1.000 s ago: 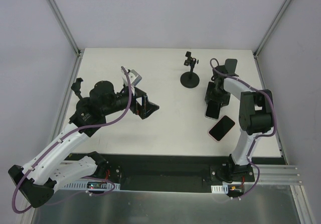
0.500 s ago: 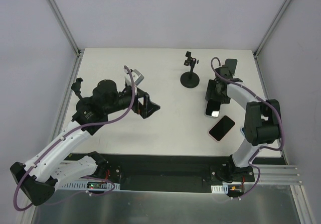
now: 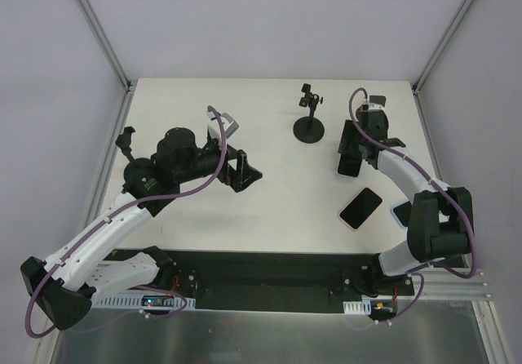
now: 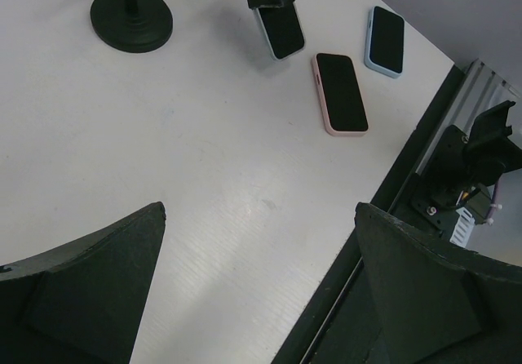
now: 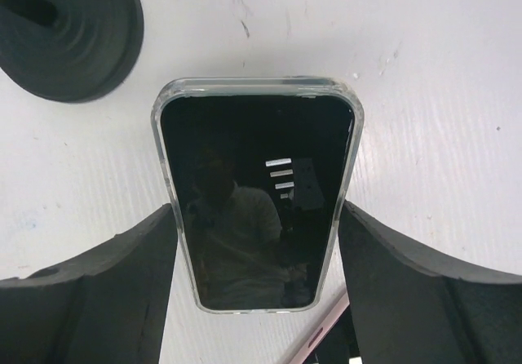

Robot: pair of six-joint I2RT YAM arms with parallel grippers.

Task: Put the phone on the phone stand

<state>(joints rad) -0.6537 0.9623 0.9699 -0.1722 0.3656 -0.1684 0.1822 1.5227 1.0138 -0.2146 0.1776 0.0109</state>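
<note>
My right gripper (image 3: 352,139) is shut on a black phone in a clear case (image 3: 349,166), one finger on each long side (image 5: 257,213). The phone (image 5: 257,193) hangs screen-up above the table, just right of the phone stand. The black phone stand (image 3: 310,124) has a round base (image 5: 65,29) and a thin post with a clamp on top. In the left wrist view the held phone (image 4: 281,33) is right of the stand's base (image 4: 130,28). My left gripper (image 3: 245,172) is open and empty over the table's middle (image 4: 261,209).
A pink-cased phone (image 3: 360,208) lies flat on the table near the right front, also in the left wrist view (image 4: 340,92). A blue-cased phone (image 3: 401,212) lies right of it (image 4: 385,41). The table's black front rail (image 3: 269,270) runs along the near edge.
My right gripper has carried the clear-cased phone towards the back of the table, away from the pink phone. My left gripper has barely moved.
</note>
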